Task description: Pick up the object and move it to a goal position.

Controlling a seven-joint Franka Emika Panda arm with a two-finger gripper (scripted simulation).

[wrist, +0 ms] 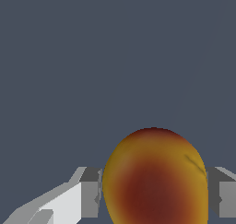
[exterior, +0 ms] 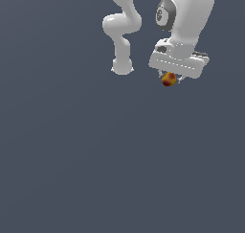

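One small, roundish, orange-red object with yellow patches (wrist: pixel 156 181) sat clenched between the two grey fingers (wrist: pixel 90 193) of the white robot gripper (exterior: pixel 171 76). Beyond it, at about ten o'clock in the exterior view, stood the single white arm's base (exterior: pixel 122 66).

Glossy white rounded arm (exterior: pixel 122 30) with dark joint cap, grey-padded jaws.
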